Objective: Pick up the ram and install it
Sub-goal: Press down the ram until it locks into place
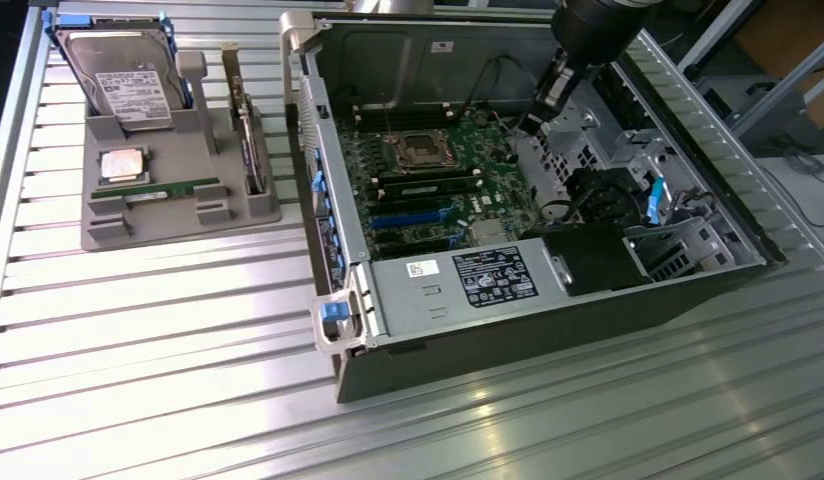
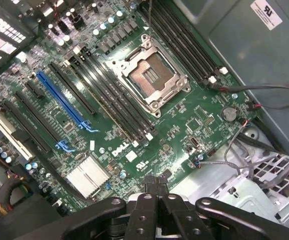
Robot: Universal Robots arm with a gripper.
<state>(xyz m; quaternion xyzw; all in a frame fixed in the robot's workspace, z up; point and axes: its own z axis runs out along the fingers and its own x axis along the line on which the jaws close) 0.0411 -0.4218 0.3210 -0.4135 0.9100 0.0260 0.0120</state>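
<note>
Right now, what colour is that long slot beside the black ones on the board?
Blue: the long slot shows best in the wrist view.

The robot arm [image 1: 599,25] is cut off by the exterior view's top edge. The power supply's label [image 1: 492,277] is too small to read. The hard drive [image 1: 119,75] hides part of its tray.

Ram [image 1: 172,189] lies in tray [image 1: 112,230], left of case [image 1: 546,320].
</note>
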